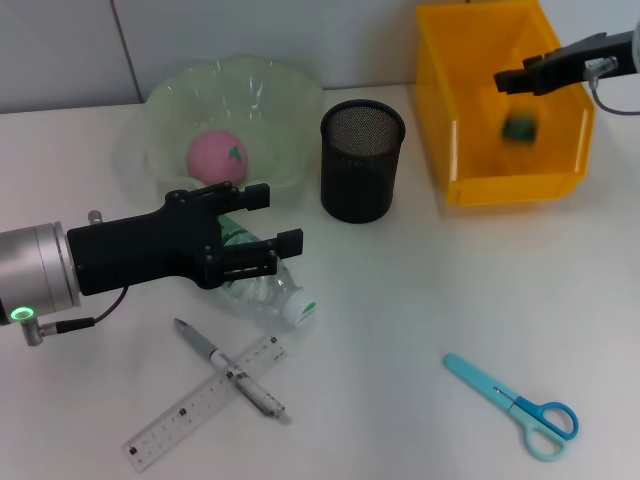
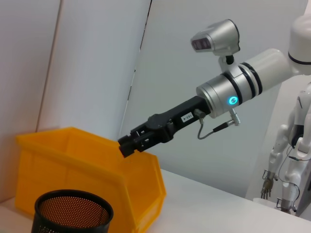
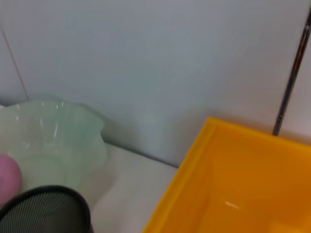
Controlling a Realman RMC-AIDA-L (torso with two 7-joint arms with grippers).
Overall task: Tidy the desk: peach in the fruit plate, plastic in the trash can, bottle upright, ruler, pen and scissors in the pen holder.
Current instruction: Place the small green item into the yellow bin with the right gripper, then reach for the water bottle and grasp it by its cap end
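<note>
A pink peach lies in the pale green fruit plate. A clear bottle with a white cap lies on its side. My left gripper hovers just over it, open. Above the yellow trash can, my right gripper is open. A blurred dark teal piece of plastic is below it inside the can, apart from the fingers. The black mesh pen holder stands between plate and can. The pen lies across the ruler near the front. Blue scissors lie front right.
The left wrist view shows my right gripper over the yellow can, with the pen holder in front. The right wrist view shows the can, the plate and the peach's edge. A wall backs the desk.
</note>
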